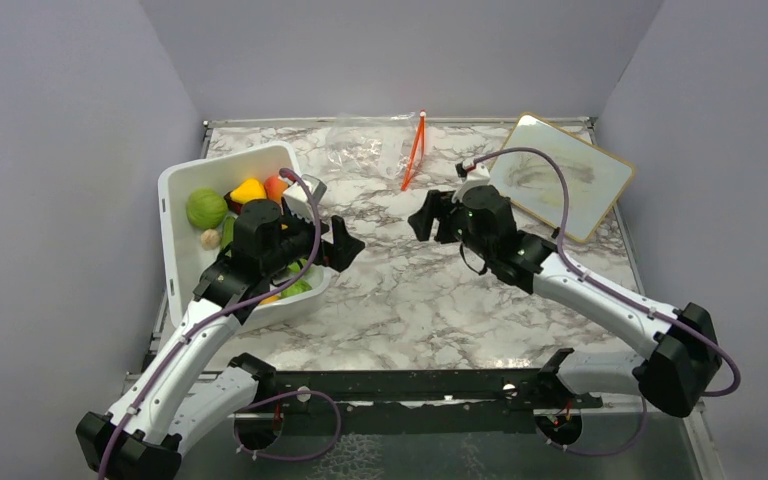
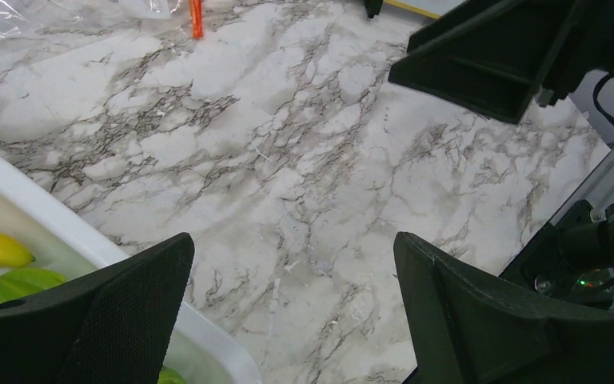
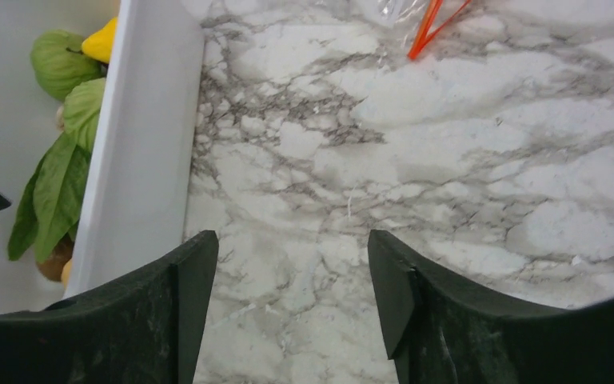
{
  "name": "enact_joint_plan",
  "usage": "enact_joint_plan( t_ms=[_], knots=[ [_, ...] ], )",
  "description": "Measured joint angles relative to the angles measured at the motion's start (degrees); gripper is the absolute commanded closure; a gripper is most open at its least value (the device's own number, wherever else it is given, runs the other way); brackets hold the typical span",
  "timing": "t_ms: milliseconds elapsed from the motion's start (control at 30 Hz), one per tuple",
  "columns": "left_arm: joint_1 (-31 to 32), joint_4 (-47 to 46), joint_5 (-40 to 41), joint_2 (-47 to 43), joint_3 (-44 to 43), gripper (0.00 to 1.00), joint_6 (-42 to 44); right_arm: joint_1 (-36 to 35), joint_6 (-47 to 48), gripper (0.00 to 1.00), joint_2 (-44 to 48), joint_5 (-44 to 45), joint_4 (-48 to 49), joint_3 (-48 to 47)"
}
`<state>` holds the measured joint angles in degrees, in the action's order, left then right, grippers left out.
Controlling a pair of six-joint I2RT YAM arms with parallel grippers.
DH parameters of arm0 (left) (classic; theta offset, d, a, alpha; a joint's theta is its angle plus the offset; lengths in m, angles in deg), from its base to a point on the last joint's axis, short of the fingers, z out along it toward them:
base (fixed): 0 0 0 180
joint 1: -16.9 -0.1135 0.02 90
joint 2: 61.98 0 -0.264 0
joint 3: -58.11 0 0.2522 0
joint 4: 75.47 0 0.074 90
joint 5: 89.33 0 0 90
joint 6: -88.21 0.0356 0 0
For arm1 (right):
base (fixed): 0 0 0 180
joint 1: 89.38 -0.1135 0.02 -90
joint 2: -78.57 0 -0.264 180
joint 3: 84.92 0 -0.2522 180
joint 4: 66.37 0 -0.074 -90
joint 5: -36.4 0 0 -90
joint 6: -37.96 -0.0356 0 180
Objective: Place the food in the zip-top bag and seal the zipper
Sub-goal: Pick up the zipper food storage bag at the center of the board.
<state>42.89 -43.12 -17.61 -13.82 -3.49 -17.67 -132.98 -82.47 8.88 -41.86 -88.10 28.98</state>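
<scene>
The toy food (image 1: 207, 208) lies in a white tub (image 1: 174, 180) at the left: a green round piece, a yellow piece (image 1: 248, 189), an orange piece (image 1: 275, 187) and a beige piece; it also shows in the right wrist view (image 3: 57, 62). The clear zip-top bag (image 1: 365, 148) lies flat at the table's back, its red-orange zipper (image 1: 415, 152) at its right edge. My left gripper (image 1: 346, 246) is open and empty just right of the tub. My right gripper (image 1: 422, 217) is open and empty over the table's middle, facing the left one.
A wood-framed whiteboard (image 1: 558, 175) lies at the back right. Grey walls close the table at the left, back and right. The tub's rim (image 2: 64, 228) is beside my left gripper's finger. The black rail (image 1: 410, 383) runs along the near edge.
</scene>
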Motion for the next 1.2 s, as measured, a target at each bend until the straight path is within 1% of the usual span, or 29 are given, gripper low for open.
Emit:
enact_joint_plan(
  t_ms=[133,267,333,467,767,967,1133,1200],
  knots=[
    [0.0,-0.42,1.22,-0.5,1.4,0.0,0.17,4.26,0.76,0.49,-6.14,-1.14,2.6,-4.24],
    [0.0,-0.66,2.29,-2.75,4.15,0.0,0.92,7.48,0.68,0.66,-12.63,-3.02,6.91,-6.88],
    [0.0,-0.92,2.93,-4.37,5.4,0.01,1.6,8.83,0.17,0.69,-16.09,-4.44,8.66,-8.22],
    [0.0,-1.29,3.34,-6.99,6.27,0.0,2.82,11.28,-1.51,0.7,-24.76,-7.61,11.98,-12.92],
    [0.0,-2.27,4.5,-9.03,6.4,0.0,4.09,15.96,-4.9,0.7,-39.15,-10.78,16.04,-21.9],
    [0.0,-2.29,4.87,-9.16,6.4,0.0,4.09,18.97,-6.1,0.66,-47.17,-11.87,16.81,-28.85],
    [0.0,-2.29,4.87,-9.16,6.4,0.0,4.09,21.14,-7.19,0.65,-52.96,-14.67,17.42,-32.87],
    [0.0,-2.29,4.87,-9.18,6.4,0.0,4.09,21.88,-7.45,0.63,-55.19,-16.31,17.92,-34.12]
  ],
)
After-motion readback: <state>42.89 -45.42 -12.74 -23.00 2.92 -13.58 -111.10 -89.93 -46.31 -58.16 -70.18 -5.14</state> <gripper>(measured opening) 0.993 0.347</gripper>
